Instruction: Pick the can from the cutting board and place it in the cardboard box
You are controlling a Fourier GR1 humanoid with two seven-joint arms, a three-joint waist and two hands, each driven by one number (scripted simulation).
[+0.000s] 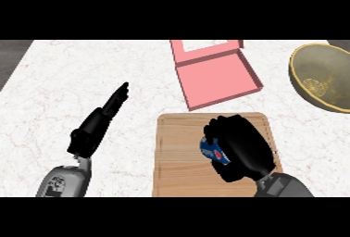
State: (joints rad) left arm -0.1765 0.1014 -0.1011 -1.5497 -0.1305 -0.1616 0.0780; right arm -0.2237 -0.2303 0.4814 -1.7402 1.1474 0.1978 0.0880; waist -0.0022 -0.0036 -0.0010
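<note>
Can (213, 150) sits in the right hand's (240, 148) grasp, blue side peeking out left of the palm, over the cutting board (183, 157) | right fingers wrap round it | pink cardboard box (217, 78) lies beyond the knuckles | left hand (99, 122) well off left, fingers straight, holding nothing

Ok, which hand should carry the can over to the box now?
Right. The right hand has its fingers curled round the can over the cutting board, just below the pink box. The left hand is open, off to the side.
</note>
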